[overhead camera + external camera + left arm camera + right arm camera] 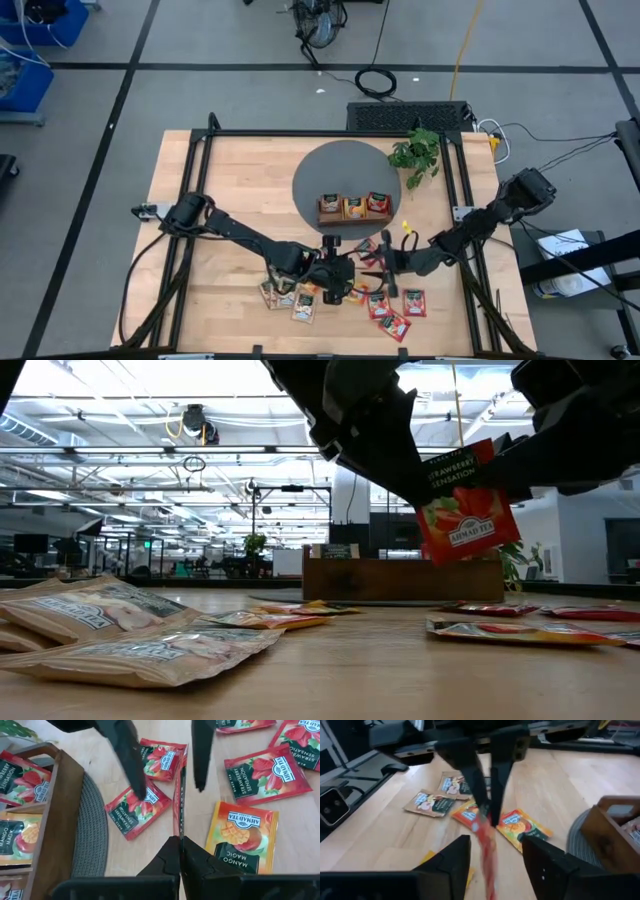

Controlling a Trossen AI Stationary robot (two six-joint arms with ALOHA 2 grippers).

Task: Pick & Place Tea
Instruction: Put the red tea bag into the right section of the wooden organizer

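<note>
Red strawberry sachet (462, 505) dangles near the tray (352, 214), pinched by left gripper (179, 842); right gripper (492, 852) gapes open; probably light, floppy, best held at the edge.

Low view: both arms are cut off by the top edge, and the red sachet (465, 505) they meet at has its upper left corner hidden behind a dark gripper body. The wooden tray (400, 578) shows one side only; its compartments cannot be seen. The nearest beige sachets (140, 650) are blurred and run off the left edge.

Left wrist view: the held sachet appears edge-on, its face unreadable. The tray is cut off at the left edge.

Right wrist view: that sachet is blurred.
</note>
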